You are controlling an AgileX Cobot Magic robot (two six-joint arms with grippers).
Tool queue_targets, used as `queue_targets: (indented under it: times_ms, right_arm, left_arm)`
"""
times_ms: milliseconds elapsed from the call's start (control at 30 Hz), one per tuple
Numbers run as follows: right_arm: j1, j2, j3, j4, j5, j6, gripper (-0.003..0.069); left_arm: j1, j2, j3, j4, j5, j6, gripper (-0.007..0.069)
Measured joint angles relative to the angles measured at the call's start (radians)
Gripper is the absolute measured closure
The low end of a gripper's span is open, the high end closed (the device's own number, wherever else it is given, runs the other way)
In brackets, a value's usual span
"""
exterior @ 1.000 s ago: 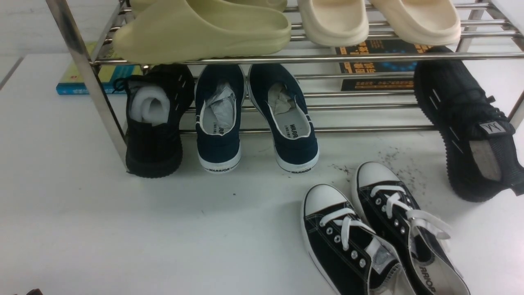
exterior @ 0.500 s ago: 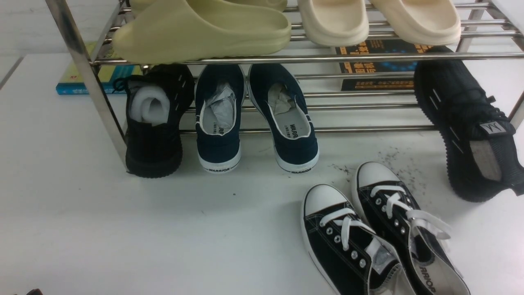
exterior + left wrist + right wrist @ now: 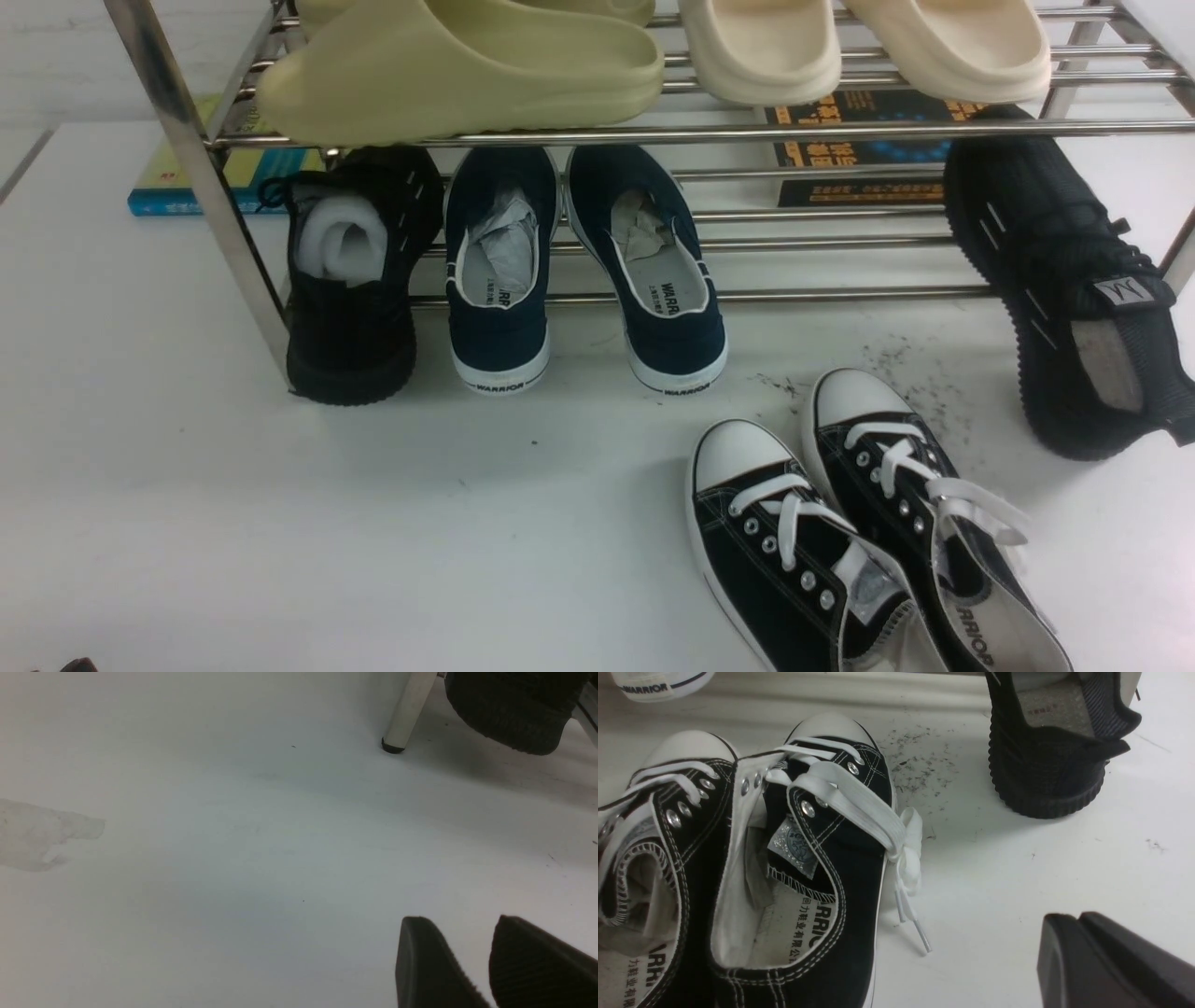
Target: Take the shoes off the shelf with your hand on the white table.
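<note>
The shoes, two black canvas sneakers with white laces and toe caps, lie side by side on the white table (image 3: 280,523) in front of the shelf (image 3: 653,131), one shoe (image 3: 784,551) left of the other (image 3: 915,504). In the right wrist view the shoes (image 3: 822,858) fill the left side, and my right gripper (image 3: 1071,917) hovers beside them over bare table, its fingers pressed together with nothing in them. My left gripper (image 3: 462,921) stands open over bare table near a shelf post (image 3: 402,718). Neither gripper shows in the front view.
On the lower tier sit a black knit sneaker (image 3: 355,280) and two navy slip-ons (image 3: 499,271). Another black knit sneaker (image 3: 1064,299) leans off the right end. Slides (image 3: 457,70) rest on top. Books (image 3: 187,177) lie behind. Dark scuff streaks (image 3: 896,373) mark the table.
</note>
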Motion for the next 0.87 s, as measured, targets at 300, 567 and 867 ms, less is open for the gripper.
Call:
queue_targets:
  times_ms: [300,567,867]
  right_arm:
    - [0.000,0.000,0.000,-0.002,0.000,0.001,0.0592]
    - [0.000,0.000,0.000,-0.002,-0.001,0.001,0.0580]
    - [0.000,0.000,0.000,-0.002,-0.001,0.001,0.0568]
  left_arm:
    - [0.000,0.000,0.000,0.000,0.000,0.000,0.0383]
    - [0.000,0.000,0.000,0.000,0.000,0.000,0.0383]
    - [0.000,0.000,0.000,0.000,0.000,0.000,0.0383]
